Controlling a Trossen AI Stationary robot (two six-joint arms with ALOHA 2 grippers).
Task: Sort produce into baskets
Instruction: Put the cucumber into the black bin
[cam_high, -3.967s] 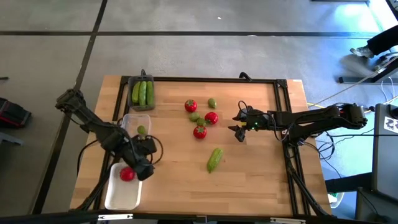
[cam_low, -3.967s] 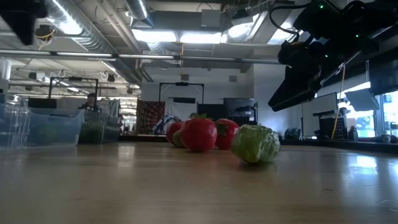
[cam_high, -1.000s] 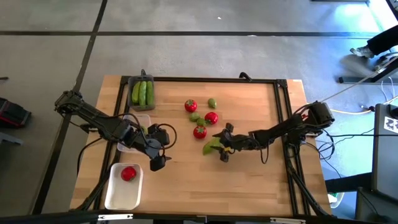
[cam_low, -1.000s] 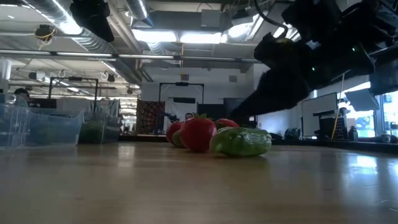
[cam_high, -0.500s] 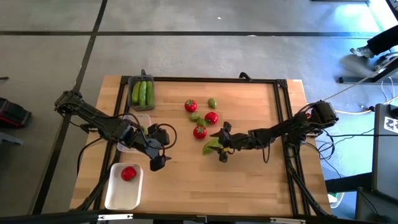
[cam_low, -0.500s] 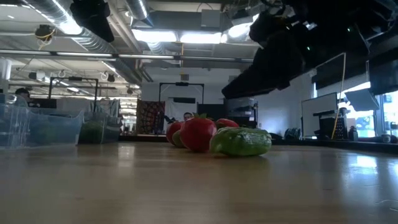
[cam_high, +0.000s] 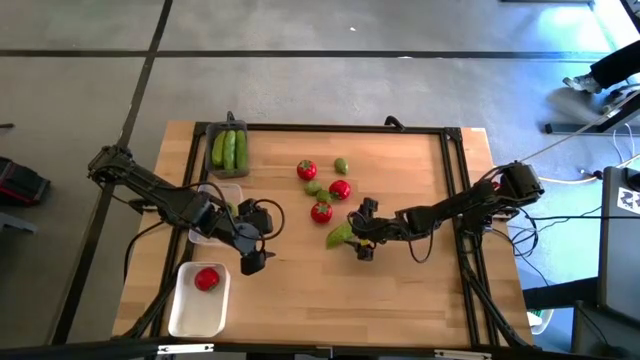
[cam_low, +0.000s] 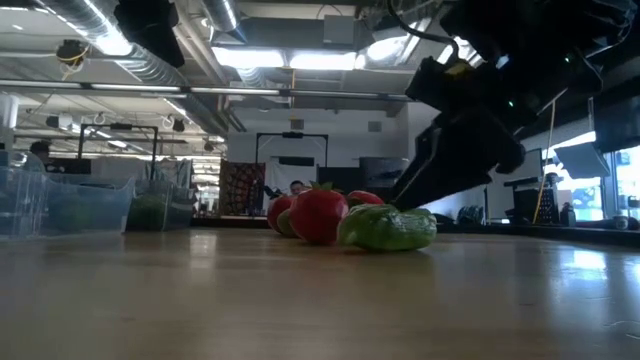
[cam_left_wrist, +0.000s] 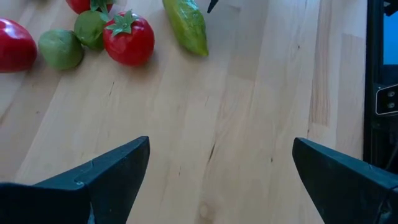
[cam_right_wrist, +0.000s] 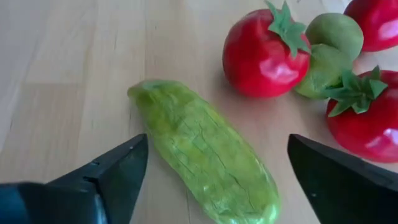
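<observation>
Mid-table, our right gripper (cam_high: 361, 236) has dropped back beside the loose cucumber (cam_high: 339, 235) vs half a sec ago; fingers spread wide, gripping nothing. Cucumber hasn't shifted. Right wrist view shows what the high view can't: cucumber (cam_right_wrist: 202, 158) is light green w/ a cracked skin, lying flat between the fingers, untouched, a tomato (cam_right_wrist: 266, 53) just past it. Left gripper (cam_high: 254, 262) hangs open and empty near the white basket (cam_high: 185, 315).

Wooden table (cam_high: 420, 290), grey floor (cam_high: 300, 90)
</observation>
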